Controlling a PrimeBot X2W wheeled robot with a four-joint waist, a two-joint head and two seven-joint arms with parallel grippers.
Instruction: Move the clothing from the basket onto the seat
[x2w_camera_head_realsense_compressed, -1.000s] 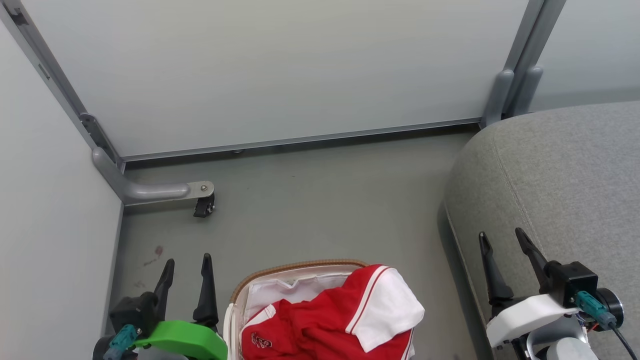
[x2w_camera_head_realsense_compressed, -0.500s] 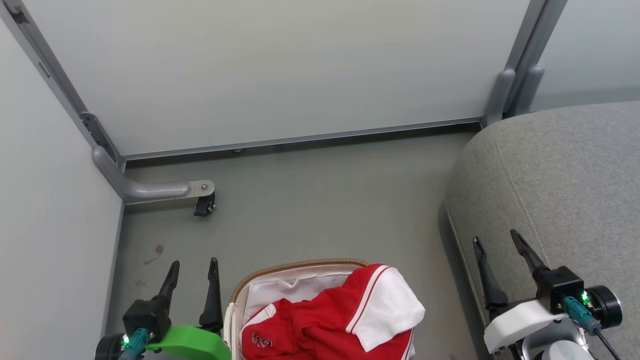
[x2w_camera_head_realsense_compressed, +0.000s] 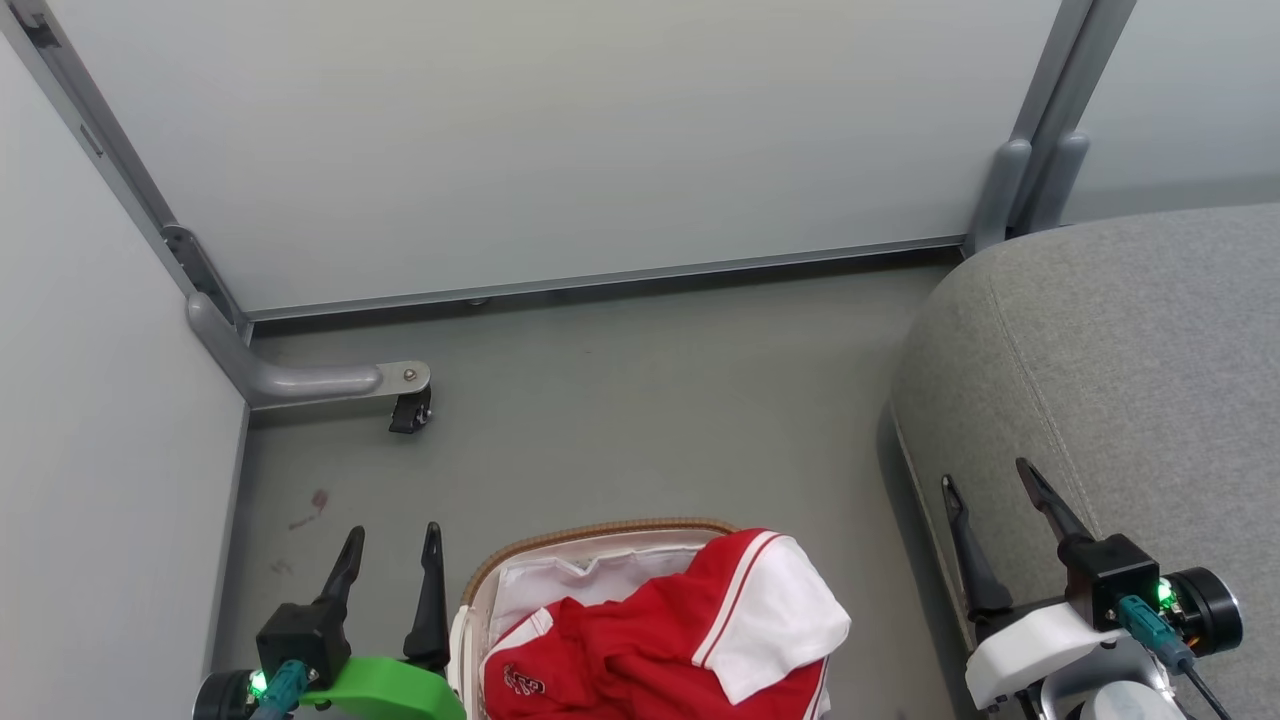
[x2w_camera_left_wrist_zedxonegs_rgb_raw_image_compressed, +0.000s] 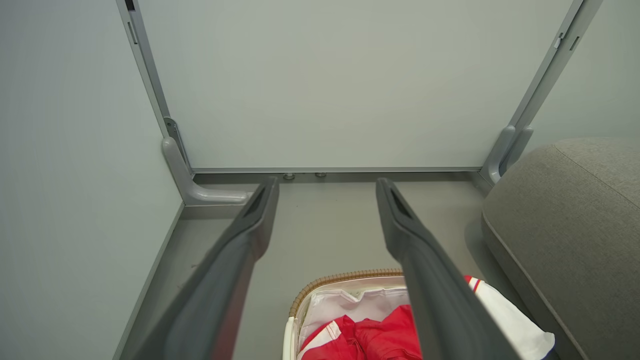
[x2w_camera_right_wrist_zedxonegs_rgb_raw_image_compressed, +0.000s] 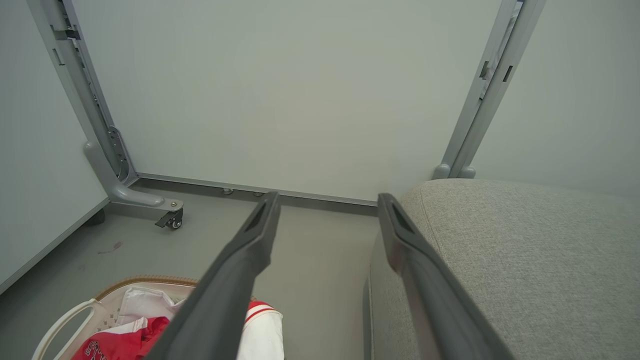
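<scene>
The seat (x2w_camera_head_realsense_compressed: 1120, 350) is the biggest thing here, a grey cushion that lies under and to the right of the right gripper (x2w_camera_head_realsense_compressed: 985, 472), and its whole visible surface is bare, with no garment on it. The grey floor (x2w_camera_head_realsense_compressed: 650, 400) runs ahead of both grippers, between the seat and the white wall panels. The basket (x2w_camera_head_realsense_compressed: 600, 528) stands on this floor between the two grippers: it is just beside the left gripper (x2w_camera_head_realsense_compressed: 393, 530), on that gripper's right side, and it is apart from the right gripper, to its left and lower. The clothing (x2w_camera_head_realsense_compressed: 640, 650) is all in the basket, a red heap on the white liner (x2w_camera_head_realsense_compressed: 560, 580), with one white sleeve (x2w_camera_head_realsense_compressed: 770, 620) that hangs over the rim on the side toward the right gripper. Both grippers are released, their fingers spread wide with nothing between them, and neither touches the basket or the cloth. So I judge that the task is at its very beginning: no garment is lifted, and none is moved. What is left is everything: to reach down into the basket, to take the red clothing, and to carry it over to the seat.
</scene>
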